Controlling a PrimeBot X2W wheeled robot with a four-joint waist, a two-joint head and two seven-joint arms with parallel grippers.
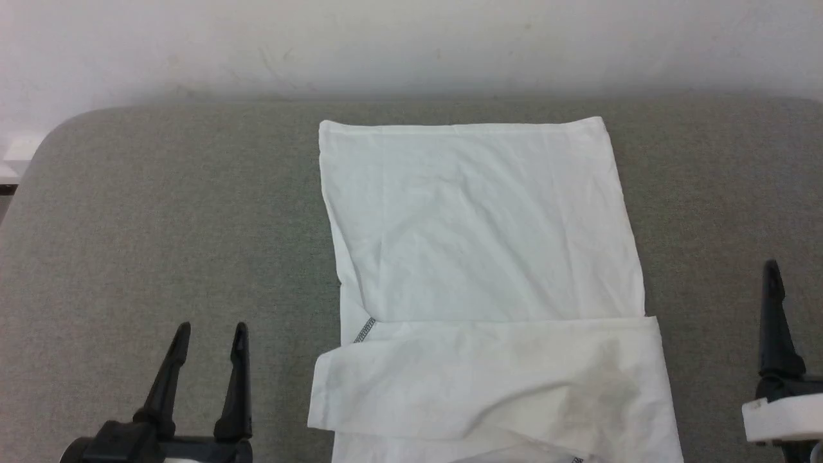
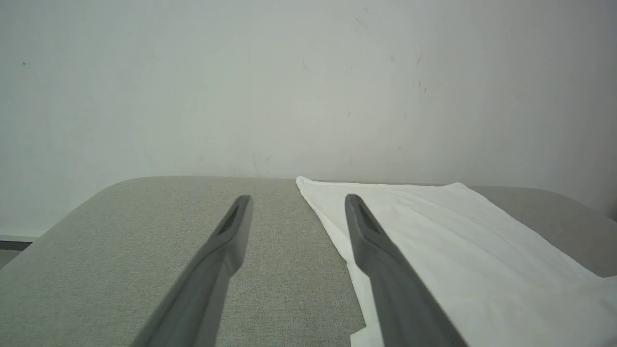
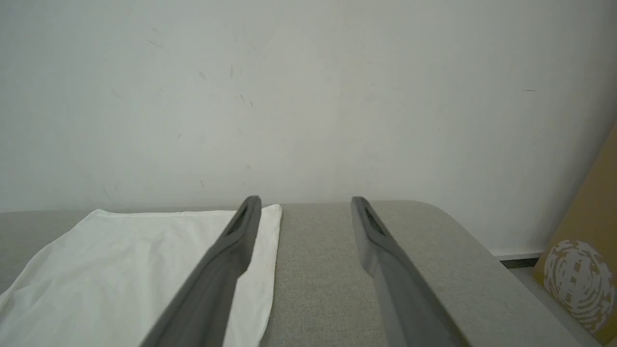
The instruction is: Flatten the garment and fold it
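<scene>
Left end effector: nearest item, lower left of the head view, fingers held apart with nothing between them, set over bare bench and well apart from the cloth's left edge. Right end effector: fingers likewise spread and empty, as shown in its wrist view, set off the cloth's right edge, near it but not touching. Garment: white, laid flat on the bench between the two end effectors and running away from them toward the back edge. A sleeve band is laid across its near end, with a short run of dark zigzag stitching exposed at the left where the band meets the body. A greyish patch is noted on the band; stain or show-through cannot be told. The body beyond is a smooth, lightly creased panel, its far hem lying straight just short of the bench's back edge. Step in hand, as judged: flattening and the inward sleeve folds appear done, and the lengthwise fold is not yet made. The next move is judged to call for both end effectors to be brought inward to two matching corners, and for the thin cloth to be pinched off the bench without the layers beneath being dragged. Wall: pale, scuffed, behind the bench. Cardboard panel: leaned at the far right of the right wrist view.
</scene>
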